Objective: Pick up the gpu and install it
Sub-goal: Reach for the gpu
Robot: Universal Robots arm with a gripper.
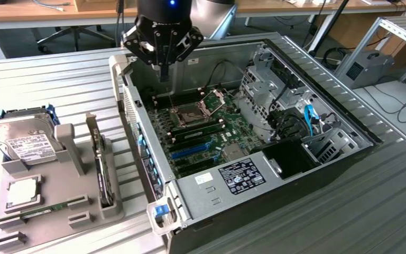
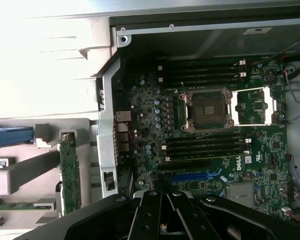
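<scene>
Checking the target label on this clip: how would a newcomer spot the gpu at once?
Find the open computer case, then the grey parts holder on the exterior view's left of it. The gpu stands on edge in the holder's slot nearest the case. The hard drive and RAM stick lie face up; only this thin card stands upright.
</scene>
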